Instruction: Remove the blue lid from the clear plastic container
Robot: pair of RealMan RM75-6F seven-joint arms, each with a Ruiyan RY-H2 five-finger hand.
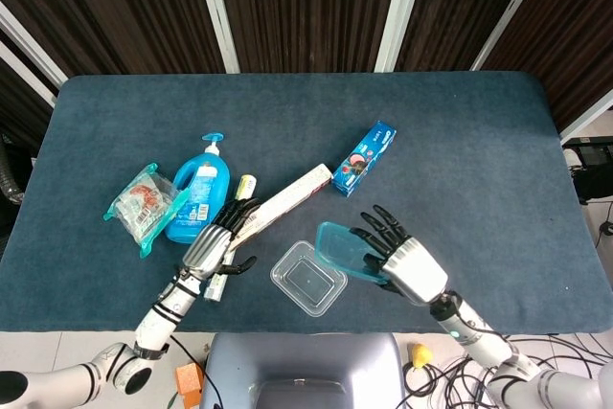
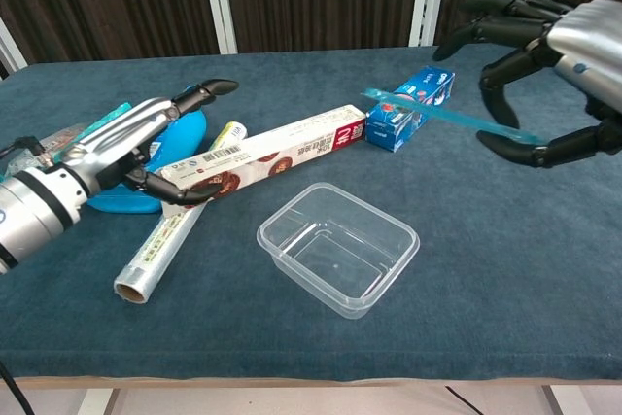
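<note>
The clear plastic container sits uncovered near the table's front edge. My right hand holds the blue lid in the air, tilted, to the right of the container and apart from it. My left hand is open, off to the left of the container, hovering over the long box and the roll, holding nothing.
A long white box and a foil roll lie left of the container. A blue pump bottle, a snack packet and a blue toothpaste box lie further back.
</note>
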